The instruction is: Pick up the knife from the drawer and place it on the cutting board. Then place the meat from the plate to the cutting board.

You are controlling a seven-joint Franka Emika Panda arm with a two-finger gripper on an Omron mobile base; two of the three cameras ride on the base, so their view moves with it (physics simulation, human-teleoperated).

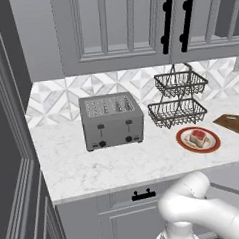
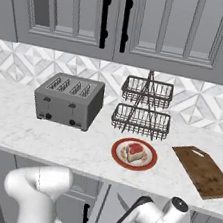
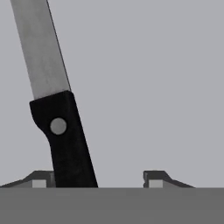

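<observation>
Knife flat in grey drawer; meat on plate.

I see a white marble desk running along the back wall, lit evenly with soft shadows. Behind it the wall carries a backsplash of grey and white diamond tiles. Grey panelled upper cabinets hang above, two doors meeting at a pair of black bar handles. A steel four-slot toaster sits on the desk near the wall, and just to its right stands a two-tier black wire basket rack. Below the desk edge I see grey panelled lower fronts with a black pull. A tall grey panel closes off the left side.
</observation>
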